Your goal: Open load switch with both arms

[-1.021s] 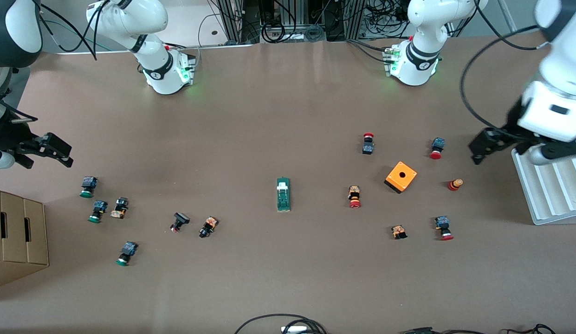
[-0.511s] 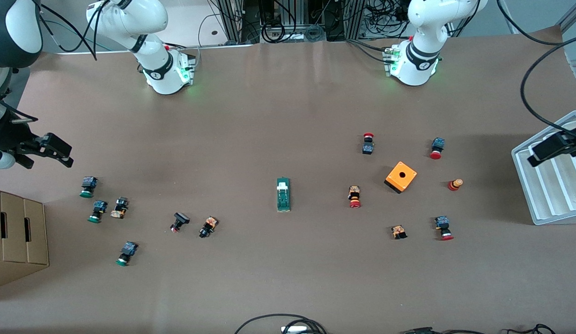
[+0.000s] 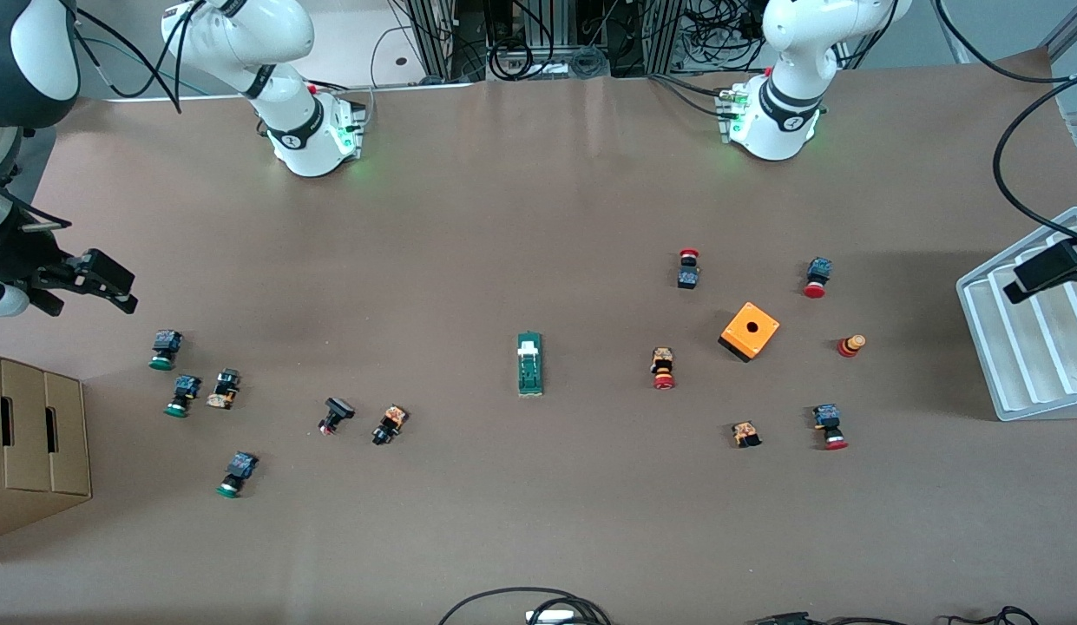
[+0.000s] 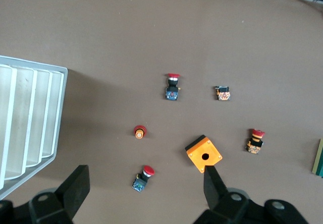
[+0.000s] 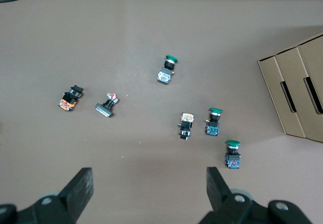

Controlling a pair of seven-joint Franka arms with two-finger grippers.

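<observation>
So going across the front view: the right gripper hangs high over the table's edge at the right arm's end, above the cluster of green-capped buttons, fingers spread wide with nothing between them. It sits in the same spot in all three frames, so that arm is just waiting.

Mid-table, the load switch lies flat on the table, alone, well apart from both grippers and not shifted at all. I can't tell from here whether it's open or closed.

Toward the left arm's end there's the orange box with red-capped buttons around it, then the white tray.

The real change: a second ago the left arm filled that corner, gripper near the tray's edge. Now only the left gripper peeks in over the tray, pulled outward. Its wrist view shows the fingers wide apart, empty.

My read: both arms are parked away from the switch, which fits either just before reaching in or just after backing off.
</observation>
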